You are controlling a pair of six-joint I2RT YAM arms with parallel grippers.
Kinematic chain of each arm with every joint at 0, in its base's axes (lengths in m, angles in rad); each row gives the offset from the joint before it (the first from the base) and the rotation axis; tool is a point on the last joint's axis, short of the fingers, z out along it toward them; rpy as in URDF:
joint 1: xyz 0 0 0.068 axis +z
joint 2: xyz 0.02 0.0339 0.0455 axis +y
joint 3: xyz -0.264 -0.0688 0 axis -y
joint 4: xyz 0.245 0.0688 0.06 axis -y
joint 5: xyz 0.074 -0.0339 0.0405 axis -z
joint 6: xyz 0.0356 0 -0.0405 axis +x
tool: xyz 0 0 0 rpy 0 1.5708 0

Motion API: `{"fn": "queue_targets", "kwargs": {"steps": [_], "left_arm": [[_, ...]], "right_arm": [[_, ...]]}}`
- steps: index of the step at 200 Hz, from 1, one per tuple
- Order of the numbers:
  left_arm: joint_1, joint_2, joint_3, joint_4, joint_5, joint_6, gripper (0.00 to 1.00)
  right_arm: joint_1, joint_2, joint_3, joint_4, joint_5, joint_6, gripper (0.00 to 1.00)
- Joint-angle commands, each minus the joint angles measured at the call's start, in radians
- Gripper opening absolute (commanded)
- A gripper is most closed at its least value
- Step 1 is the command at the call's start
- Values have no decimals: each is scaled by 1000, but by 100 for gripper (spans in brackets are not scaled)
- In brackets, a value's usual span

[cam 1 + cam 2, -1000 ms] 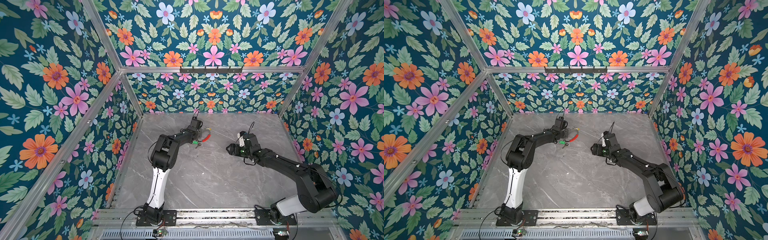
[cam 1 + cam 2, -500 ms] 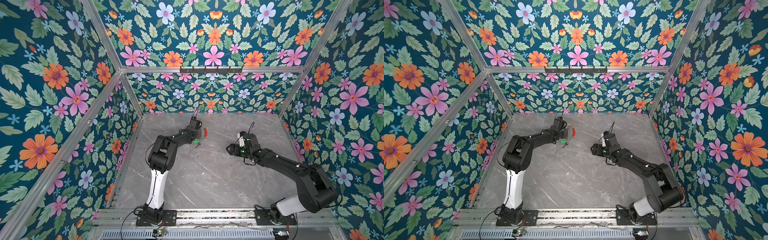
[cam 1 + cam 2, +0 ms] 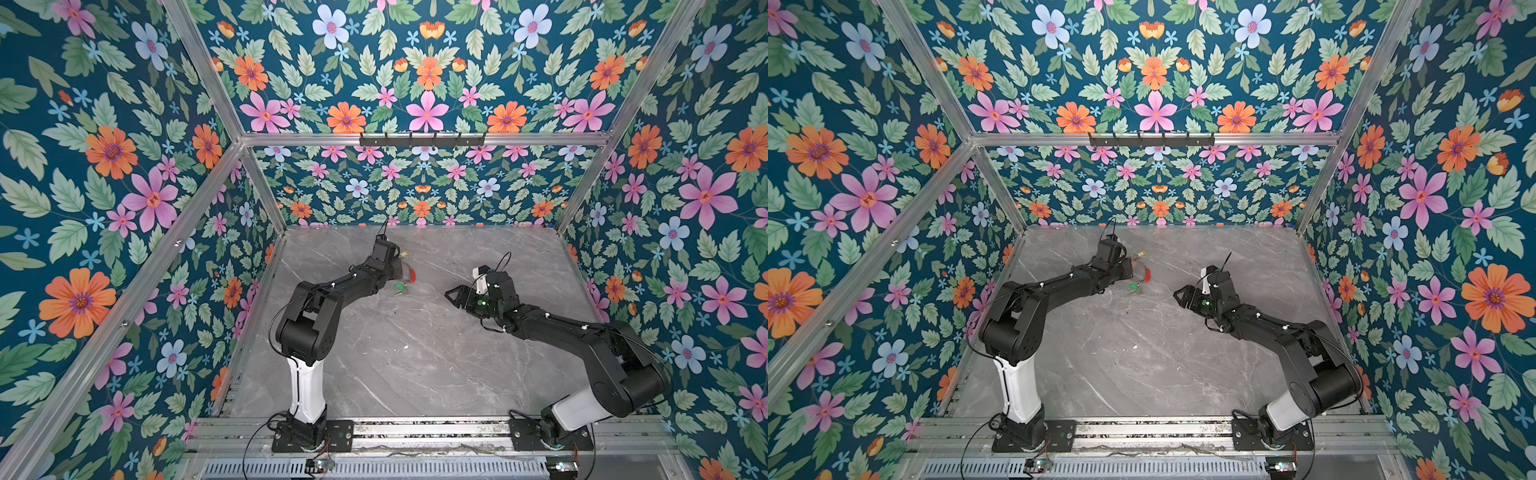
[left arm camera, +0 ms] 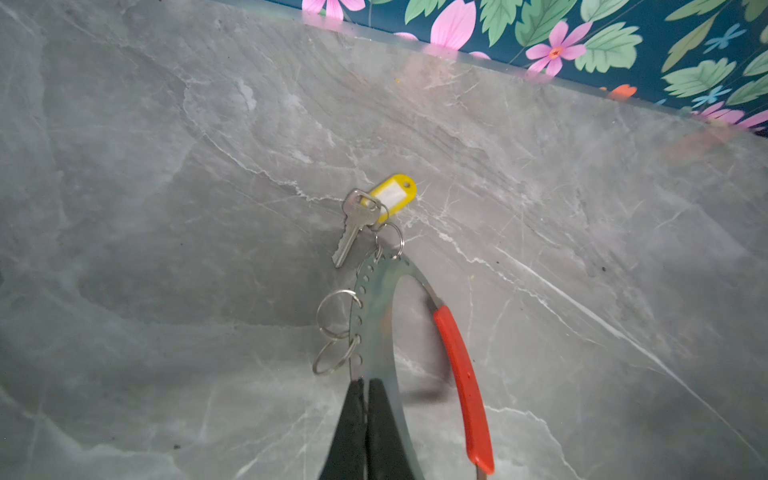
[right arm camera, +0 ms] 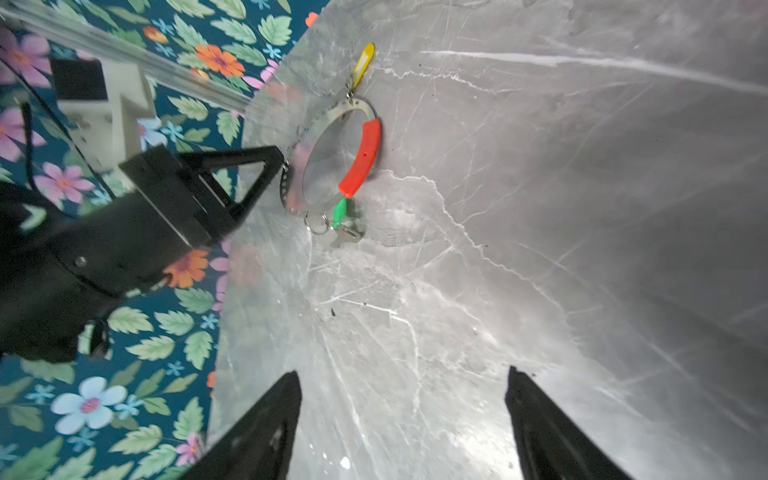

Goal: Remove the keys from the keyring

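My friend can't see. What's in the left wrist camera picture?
The left gripper is shut on the edge of the keyring, a grey metal hoop with a red sleeve, over a grey marble table. A silver key with a yellow tag is strung at its far end, two bare loops along its side.
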Motion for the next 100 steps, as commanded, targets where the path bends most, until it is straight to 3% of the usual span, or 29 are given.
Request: {"fn": "queue_targets", "kwargs": {"steps": [1,54,100], "left_arm": [[-10,-39,-53,57,27,-92,0],[-58,-159,-216,164,32,-185,0],[-92,-241,-311,249,15,-224,0]], "right_arm": [[23,37,-18,263,10,217,76],[100,175,24,376,49,366,67],[140,257,21,472,56,487,66]]}}
